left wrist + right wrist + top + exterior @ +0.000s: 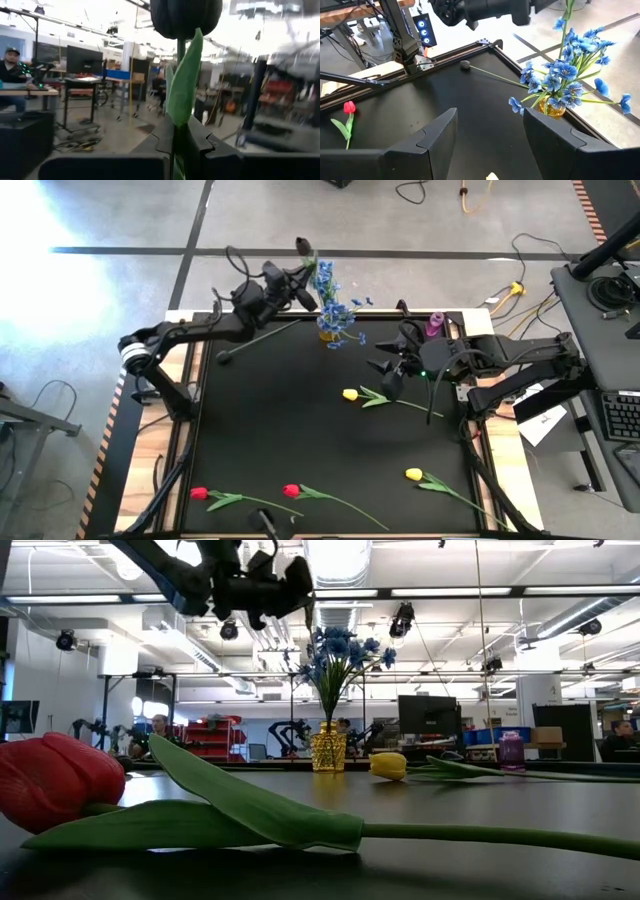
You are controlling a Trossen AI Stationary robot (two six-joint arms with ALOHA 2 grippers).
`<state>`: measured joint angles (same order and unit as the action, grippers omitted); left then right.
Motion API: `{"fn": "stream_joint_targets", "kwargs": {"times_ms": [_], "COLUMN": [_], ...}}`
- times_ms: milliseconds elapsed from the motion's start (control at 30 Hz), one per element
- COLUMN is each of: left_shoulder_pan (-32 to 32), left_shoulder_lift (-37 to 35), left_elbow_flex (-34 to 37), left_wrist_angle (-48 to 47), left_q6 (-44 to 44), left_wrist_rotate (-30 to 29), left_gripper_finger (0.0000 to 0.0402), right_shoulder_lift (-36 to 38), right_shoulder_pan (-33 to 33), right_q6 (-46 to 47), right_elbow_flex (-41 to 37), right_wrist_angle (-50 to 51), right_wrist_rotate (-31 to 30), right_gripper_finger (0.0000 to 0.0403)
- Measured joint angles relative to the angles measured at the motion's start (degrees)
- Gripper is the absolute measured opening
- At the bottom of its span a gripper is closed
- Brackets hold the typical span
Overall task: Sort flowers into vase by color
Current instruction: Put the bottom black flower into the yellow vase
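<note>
A black-headed tulip (186, 17) is held in my left gripper (308, 298), raised over the table's far edge just left of the gold vase (329, 332), which holds blue sprays (565, 75). A second black-headed flower (226, 358) lies flat on the mat, far left. My right gripper (490, 135) hangs open above the mat, right of centre, facing the vase. Two yellow tulips (350, 394) (413, 474) and two red tulips (198, 493) (291, 491) lie on the mat. A purple vase (436, 323) stands at the far right. My left gripper pinches the black tulip's stem and long green leaf (182, 105) between its two fingers, below the head. The head stands out beyond the fingertips. The flower is lifted clear of the table and points toward the far edge.
The black mat (300, 430) has a raised frame (190, 410) around it. Beyond the far edge lies grey floor with cables (520, 285). People and desks show in the room behind the table.
</note>
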<state>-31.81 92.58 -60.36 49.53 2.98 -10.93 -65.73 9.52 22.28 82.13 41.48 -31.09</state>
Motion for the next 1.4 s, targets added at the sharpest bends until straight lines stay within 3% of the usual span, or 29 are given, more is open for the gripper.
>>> {"fn": "stream_joint_targets", "kwargs": {"times_ms": [100, 267, 433, 667, 833, 1167, 1400], "left_shoulder_pan": [0.0, -0.3, -0.6, -0.7, -0.7, -0.7, -0.7], "left_shoulder_lift": [0.2, 0.2, 0.9, 8.1, 10.0, 6.9, 6.4], "left_elbow_flex": [-1.9, -2.4, 0.0, 1.2, 1.4, 1.6, 1.1], "left_wrist_angle": [-4.6, -4.2, -0.6, 11.3, 11.3, -9.0, -18.3], "left_q6": [-2.9, -0.3, 3.4, 6.9, 8.3, 7.3, 11.1], "left_wrist_rotate": [0.0, 0.0, -0.1, 0.0, 0.0, 0.0, 5.9], "left_gripper_finger": [0.0, 0.0, 0.0, 0.0, 0.0, 0.0005, 0.0078], "right_shoulder_lift": [0.1, 0.1, 0.1, 0.1, 0.2, 0.2, 0.2], "right_shoulder_pan": [0.0, 0.0, 0.0, 0.0, 0.0, 0.0, -0.4], "right_q6": [0.3, 0.2, 0.1, 0.2, 0.7, 0.1, -0.4], "right_elbow_flex": [0.0, 0.0, 0.0, 0.0, 0.0, 0.0, 0.0], "right_wrist_angle": [0.0, 0.1, 0.1, 0.0, 0.0, 0.0, 0.0], "right_wrist_rotate": [0.0, 0.0, -0.4, -0.4, -0.2, -0.5, -0.5], "right_gripper_finger": [0.0219, 0.0219, 0.0219, 0.0219, 0.0219, 0.0219, 0.0219]}}
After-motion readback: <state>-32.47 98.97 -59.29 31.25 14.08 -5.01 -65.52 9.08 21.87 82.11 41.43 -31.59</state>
